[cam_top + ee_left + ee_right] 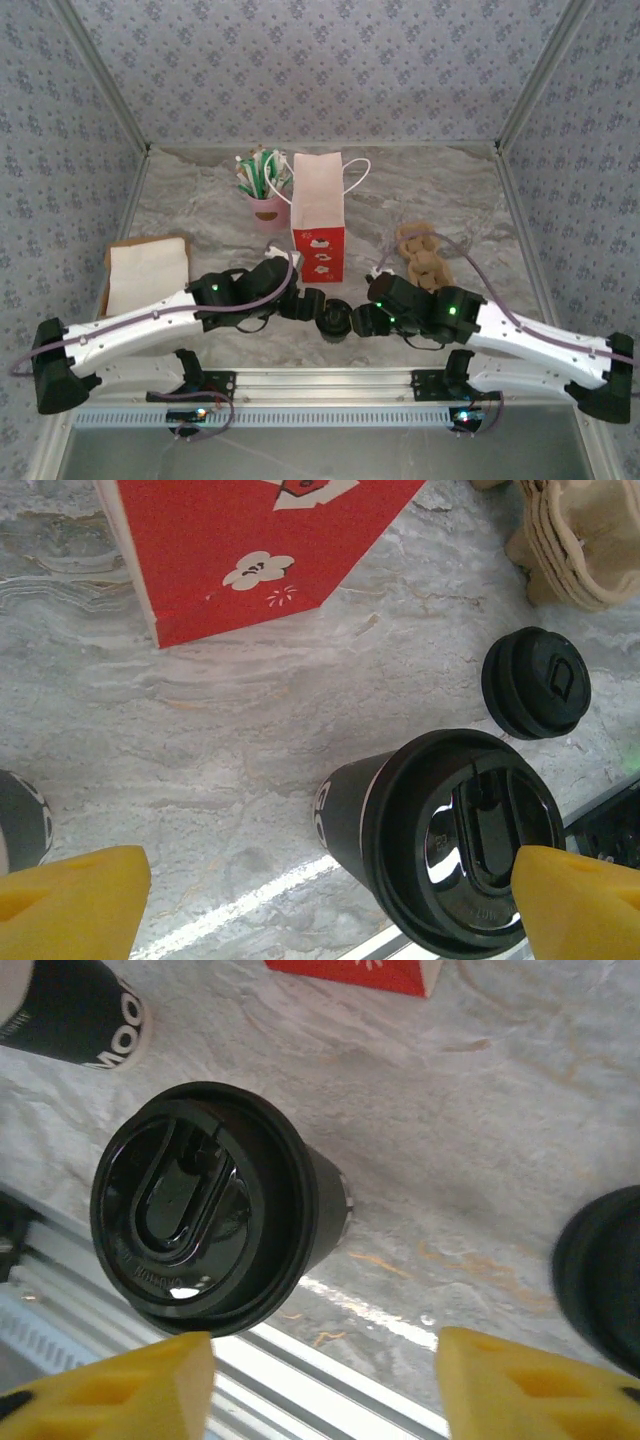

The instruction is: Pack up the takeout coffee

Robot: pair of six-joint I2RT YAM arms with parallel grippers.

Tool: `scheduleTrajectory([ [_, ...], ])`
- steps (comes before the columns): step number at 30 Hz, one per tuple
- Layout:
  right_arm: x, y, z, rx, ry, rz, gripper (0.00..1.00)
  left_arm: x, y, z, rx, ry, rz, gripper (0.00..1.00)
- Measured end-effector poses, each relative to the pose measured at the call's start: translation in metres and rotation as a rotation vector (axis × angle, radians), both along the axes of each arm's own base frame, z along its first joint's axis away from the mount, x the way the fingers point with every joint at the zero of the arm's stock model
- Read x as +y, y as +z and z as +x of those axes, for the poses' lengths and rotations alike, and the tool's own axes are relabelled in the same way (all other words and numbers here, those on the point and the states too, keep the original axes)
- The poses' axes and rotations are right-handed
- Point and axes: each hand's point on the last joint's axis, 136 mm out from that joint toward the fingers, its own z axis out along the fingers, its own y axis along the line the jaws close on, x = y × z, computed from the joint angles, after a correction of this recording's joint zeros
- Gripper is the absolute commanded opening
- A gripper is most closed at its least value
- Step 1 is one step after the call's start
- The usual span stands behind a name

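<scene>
The takeout coffee is a dark paper cup with a black lid on, standing near the table's front edge between both grippers. In the left wrist view the takeout coffee stands between the yellow fingers, close to the right one. My left gripper is open around it without gripping. In the right wrist view the takeout coffee sits just beyond the left finger. My right gripper is open, with bare table between its fingers. The red-and-white bag stands upright behind the cup.
A second dark cup stands to the left of the coffee. A loose black lid lies to its right. A pink cup of sticks, brown cardboard carriers and white napkins sit further back. The metal table edge is close in front.
</scene>
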Motion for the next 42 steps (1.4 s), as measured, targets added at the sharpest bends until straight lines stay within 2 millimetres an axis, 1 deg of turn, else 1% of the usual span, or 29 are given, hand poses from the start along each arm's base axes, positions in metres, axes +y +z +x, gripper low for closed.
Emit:
scheduleTrajectory([
  [3, 0.002, -0.007, -0.002, 0.047, -0.013, 0.066, 0.35, -0.004, -0.006, -0.001, 0.015, -0.012, 0.016, 0.88],
  [7, 0.011, -0.016, -0.005, 0.104, -0.014, 0.127, 0.16, -0.010, -0.009, -0.005, 0.025, -0.030, 0.018, 0.85],
  [9, 0.015, -0.017, -0.006, 0.123, -0.013, 0.151, 0.10, -0.012, -0.010, -0.007, 0.026, -0.038, 0.016, 0.83],
  [12, 0.022, -0.013, -0.004, 0.136, -0.008, 0.190, 0.06, -0.016, -0.012, -0.011, 0.033, -0.053, 0.019, 0.80],
  [19, 0.029, -0.011, -0.001, 0.147, -0.003, 0.242, 0.03, -0.021, -0.019, -0.015, 0.054, -0.070, 0.032, 0.74],
  [25, 0.029, -0.019, 0.002, 0.168, -0.010, 0.245, 0.02, -0.027, -0.018, -0.014, 0.056, -0.069, 0.009, 0.70],
  [28, 0.032, -0.020, 0.005, 0.166, -0.014, 0.257, 0.02, -0.030, -0.020, -0.015, 0.059, -0.071, -0.001, 0.67],
  [36, 0.034, -0.020, 0.010, 0.167, -0.019, 0.278, 0.01, -0.027, -0.036, -0.020, 0.096, -0.064, 0.010, 0.59],
  [42, 0.035, -0.021, 0.011, 0.168, -0.023, 0.280, 0.02, -0.030, -0.038, -0.021, 0.099, -0.052, -0.020, 0.57],
])
